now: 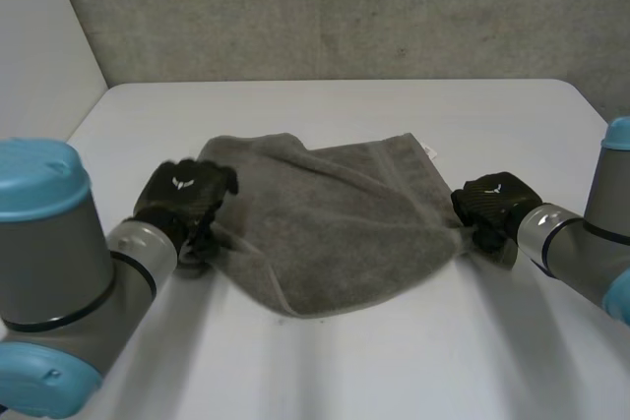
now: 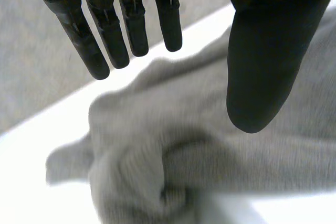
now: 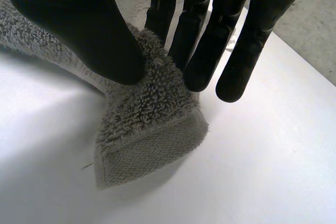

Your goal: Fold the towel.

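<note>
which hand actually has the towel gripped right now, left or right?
The right hand: its thumb and fingers pinch a corner of the towel. The left hand is open above the towel's opposite edge, fingers straight, holding nothing.

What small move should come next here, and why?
Probably close the left hand on the bunched towel edge beneath it. Its fingers hang straight above the cloth, thumb apart, gripping nothing, while the right hand pinches the opposite corner between thumb and fingers. Both sides likely need holding before folding.
</note>
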`<state>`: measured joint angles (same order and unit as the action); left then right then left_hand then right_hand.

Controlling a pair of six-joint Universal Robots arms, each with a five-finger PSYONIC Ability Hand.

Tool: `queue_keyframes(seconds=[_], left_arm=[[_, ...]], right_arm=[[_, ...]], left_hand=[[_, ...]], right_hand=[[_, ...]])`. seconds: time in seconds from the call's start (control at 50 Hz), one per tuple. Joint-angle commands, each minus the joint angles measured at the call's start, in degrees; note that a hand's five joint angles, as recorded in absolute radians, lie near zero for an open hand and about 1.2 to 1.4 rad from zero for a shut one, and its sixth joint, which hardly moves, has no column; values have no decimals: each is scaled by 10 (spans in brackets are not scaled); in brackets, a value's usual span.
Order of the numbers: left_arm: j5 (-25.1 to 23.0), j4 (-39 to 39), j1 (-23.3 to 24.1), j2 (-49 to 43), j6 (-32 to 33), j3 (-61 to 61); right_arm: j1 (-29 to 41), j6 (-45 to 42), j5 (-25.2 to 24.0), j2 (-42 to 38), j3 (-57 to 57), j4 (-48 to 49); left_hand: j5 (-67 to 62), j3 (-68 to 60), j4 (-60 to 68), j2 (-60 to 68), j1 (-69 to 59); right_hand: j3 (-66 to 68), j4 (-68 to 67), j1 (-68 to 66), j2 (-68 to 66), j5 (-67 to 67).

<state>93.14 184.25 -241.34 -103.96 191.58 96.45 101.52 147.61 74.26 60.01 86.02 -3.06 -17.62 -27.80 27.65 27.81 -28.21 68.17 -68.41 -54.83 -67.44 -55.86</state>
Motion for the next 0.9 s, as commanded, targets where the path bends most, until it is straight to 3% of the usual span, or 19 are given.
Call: queue_keyframes(seconds=[0.02, 0.1, 0.22, 0.28, 0.48, 0.6, 0.9], left_arm=[[-107, 1, -2, 12, 71, -38], [-139, -6, -10, -54, 177, -91], [-135, -52, -19, -148, 254, -177], [-130, -68, -20, -170, 259, -200], [-45, -192, -24, -273, 265, -319], [-41, -224, -39, -290, 266, -329], [-38, -233, -41, -267, 266, -283]], right_arm=[[-12, 0, -10, -2, 13, 17], [-12, 0, -10, -2, 15, 19], [-12, -1, -10, -3, 25, 32], [-12, -6, -11, -5, 30, 37], [-12, -21, -10, -9, 35, 38], [-12, -21, -11, -9, 36, 40], [-12, -22, -11, -9, 37, 45]], left_hand=[[-43, -41, 42, 41, -37], [-108, -106, 108, 106, -102], [-171, -169, 170, 169, -165], [-169, -167, 169, 167, -163], [-115, -114, 115, 113, -109], [-78, -76, 78, 76, -72], [-125, -123, 125, 123, -119]], right_hand=[[118, -116, -252, -126, -141], [118, -116, -252, -126, -141], [118, -116, -252, -126, -141], [118, -116, -252, -126, -141], [118, -116, -252, -126, -141], [118, -116, -252, -126, -141], [118, -116, -252, -126, -141]])
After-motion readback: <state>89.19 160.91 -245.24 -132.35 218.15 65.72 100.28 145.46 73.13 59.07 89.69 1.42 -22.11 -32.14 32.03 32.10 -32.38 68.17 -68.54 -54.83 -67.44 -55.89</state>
